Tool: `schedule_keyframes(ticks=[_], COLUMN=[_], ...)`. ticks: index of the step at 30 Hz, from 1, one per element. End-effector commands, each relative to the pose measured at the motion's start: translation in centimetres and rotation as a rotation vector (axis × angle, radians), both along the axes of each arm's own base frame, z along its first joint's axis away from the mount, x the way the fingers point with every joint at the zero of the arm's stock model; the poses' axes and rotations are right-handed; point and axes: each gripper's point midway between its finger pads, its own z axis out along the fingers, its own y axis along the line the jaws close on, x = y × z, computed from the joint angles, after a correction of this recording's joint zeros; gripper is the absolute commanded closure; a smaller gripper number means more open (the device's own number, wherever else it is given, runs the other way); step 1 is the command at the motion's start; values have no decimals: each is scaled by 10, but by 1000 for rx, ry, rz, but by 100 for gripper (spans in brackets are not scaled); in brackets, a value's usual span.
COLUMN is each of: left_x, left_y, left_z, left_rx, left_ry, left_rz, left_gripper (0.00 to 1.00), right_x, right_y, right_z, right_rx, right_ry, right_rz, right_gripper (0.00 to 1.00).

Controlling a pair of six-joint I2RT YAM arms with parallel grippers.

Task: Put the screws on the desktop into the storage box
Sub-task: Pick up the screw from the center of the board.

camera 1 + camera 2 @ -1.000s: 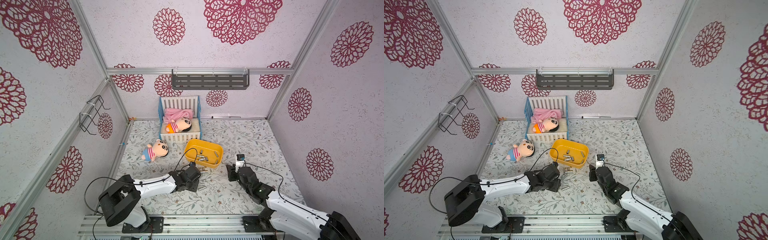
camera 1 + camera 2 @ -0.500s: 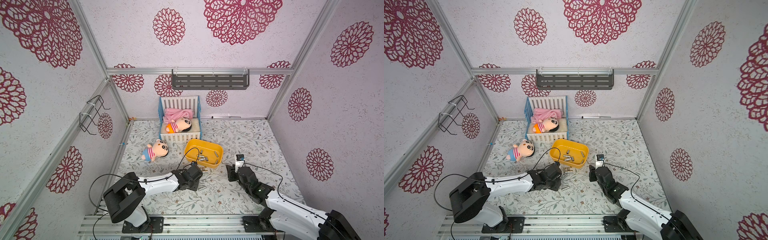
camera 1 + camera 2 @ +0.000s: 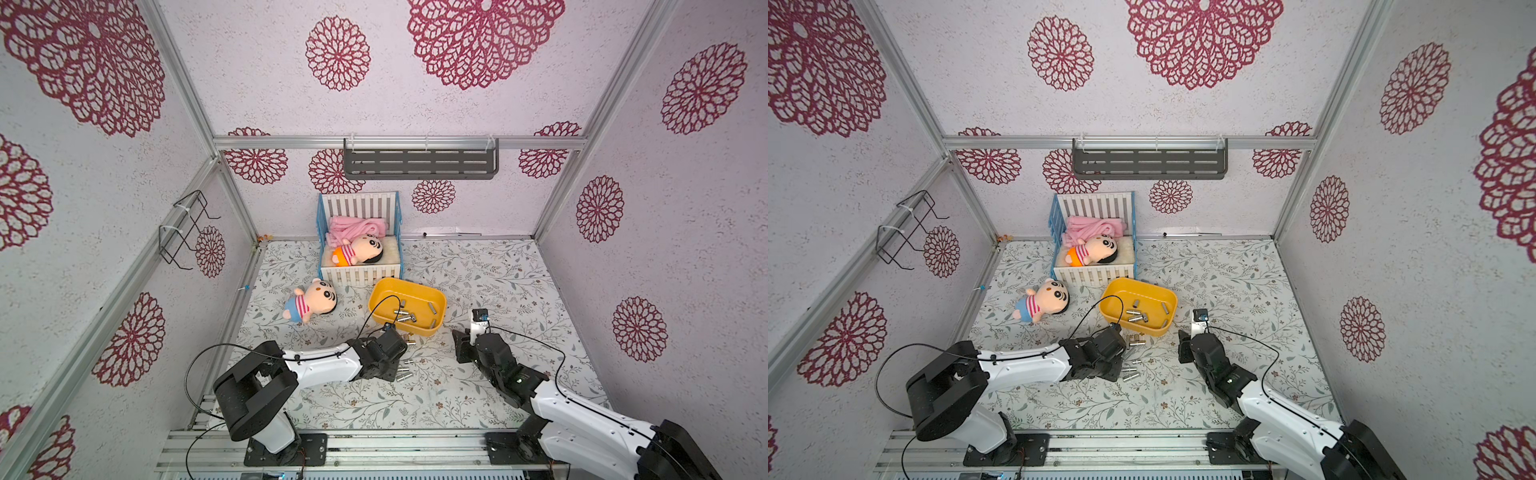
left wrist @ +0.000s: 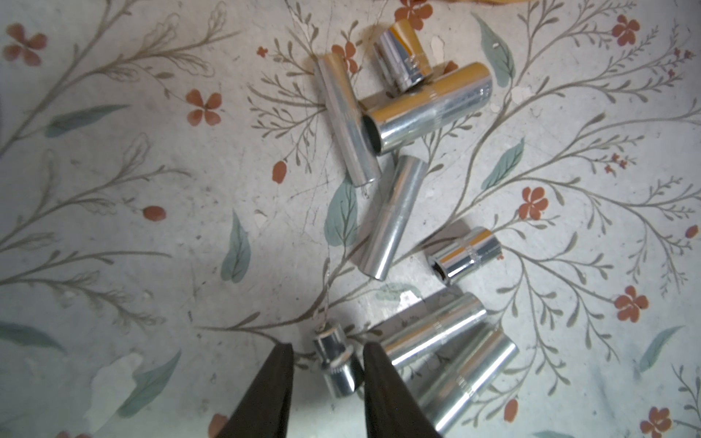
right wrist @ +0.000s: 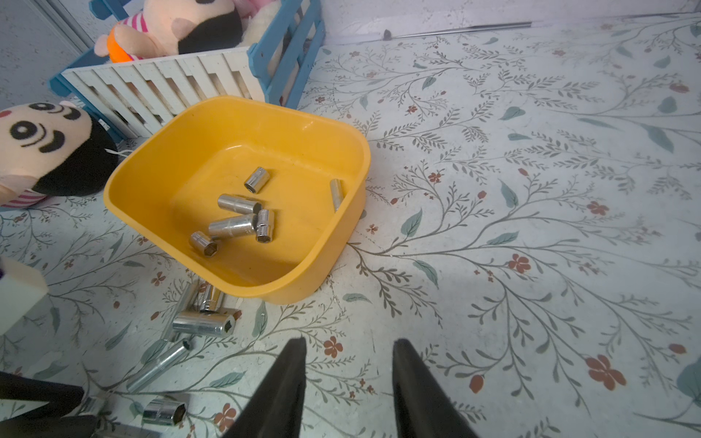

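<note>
Our left gripper (image 4: pixel 327 346) straddles one stubby screw (image 4: pixel 337 368), jaws narrowly apart, not yet pinching; our right gripper (image 5: pixel 347 343) hangs part-open, empty; the screws (image 4: pixel 390 212) look hard, slick, apt to roll — we would pinch across the barrel; loose ones lie on the flat desktop (image 4: pixel 151 265) just beside the storage box (image 5: pixel 265 125), others inside — open room around.

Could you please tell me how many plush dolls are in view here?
2. The orange-trousered doll lies in the crib; the blue-trousered doll lies on the desktop, just in front of the crib, apart from the storage box. None appears hidden.
</note>
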Motion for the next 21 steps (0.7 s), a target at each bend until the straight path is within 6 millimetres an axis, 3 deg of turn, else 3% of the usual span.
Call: schedule_keyframes(ticks=[1,21], left_x=[3,0], left_y=[-4,5], left_z=[1,-6], left_rx=[16,67], left_ry=[-15,-5], left_rz=[-17,-22], left_gripper=[66,74], right_x=[7,7], right_y=[0,1], right_z=[13,12], right_rx=[27,23], right_ry=[-37,-33], right_rz=[-24,-24], right_gripper=[58,58])
